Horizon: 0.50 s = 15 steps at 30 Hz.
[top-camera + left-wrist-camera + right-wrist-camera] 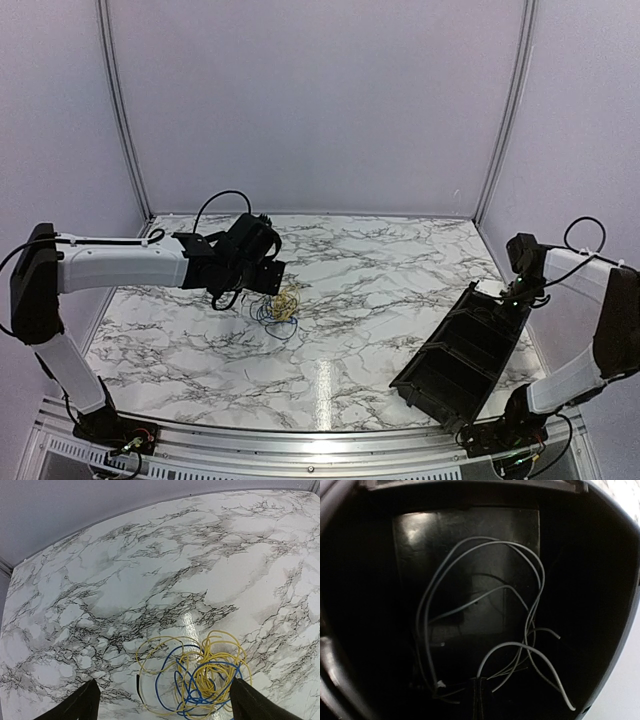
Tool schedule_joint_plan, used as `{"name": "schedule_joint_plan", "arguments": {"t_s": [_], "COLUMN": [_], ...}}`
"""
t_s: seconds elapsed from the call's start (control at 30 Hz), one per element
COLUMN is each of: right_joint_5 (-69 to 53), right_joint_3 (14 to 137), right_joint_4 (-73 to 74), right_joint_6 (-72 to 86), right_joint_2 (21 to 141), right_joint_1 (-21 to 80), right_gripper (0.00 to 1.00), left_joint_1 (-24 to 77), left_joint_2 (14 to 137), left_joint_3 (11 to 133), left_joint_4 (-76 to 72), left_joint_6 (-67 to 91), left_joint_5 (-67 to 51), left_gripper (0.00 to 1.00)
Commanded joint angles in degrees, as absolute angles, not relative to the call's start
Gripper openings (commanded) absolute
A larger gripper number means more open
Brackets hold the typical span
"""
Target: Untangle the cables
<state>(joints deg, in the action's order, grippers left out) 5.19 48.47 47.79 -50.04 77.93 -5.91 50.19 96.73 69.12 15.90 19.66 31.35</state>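
A tangle of yellow and blue cables [210, 677] lies on the marble table, with a short black wire end [138, 684] at its left. It shows in the top view [284, 304] too. My left gripper [164, 681] is open and hangs just over the tangle, one finger [82, 705] on each side, holding nothing. It is left of centre in the top view [268, 288]. My right gripper [482, 692] is inside a black bin [455, 360], shut on thin grey cables [485, 605] that loop up in front of the camera.
The black bin lies tilted at the right near edge of the marble table [380, 260], under my right wrist [520, 260]. Grey walls with metal posts [120, 110] close in the back and sides.
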Motion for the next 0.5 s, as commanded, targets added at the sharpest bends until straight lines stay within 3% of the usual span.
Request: {"name": "schedule_joint_plan", "arguments": {"t_s": [0.0, 0.33, 0.47], "right_joint_5": [9.0, 8.4, 8.2], "right_joint_3": [48.6, 49.1, 51.0], "right_joint_4": [45.0, 47.6, 48.8], "right_joint_6": [-51.1, -49.8, -48.9], "right_joint_2": [80.0, 83.2, 83.9], "right_joint_1": [-6.5, -6.7, -6.7], "right_gripper": [0.00, 0.00, 0.07], "left_joint_1": [49.9, 49.9, 49.9], "left_joint_2": [97.8, 98.9, 98.8], "left_joint_3": [68.5, 68.4, 68.0], "left_joint_4": [13.8, 12.8, 12.5], "left_joint_6": [19.8, 19.5, 19.3], "left_joint_5": [30.8, 29.9, 30.0], "left_gripper": [0.93, 0.93, 0.93]}}
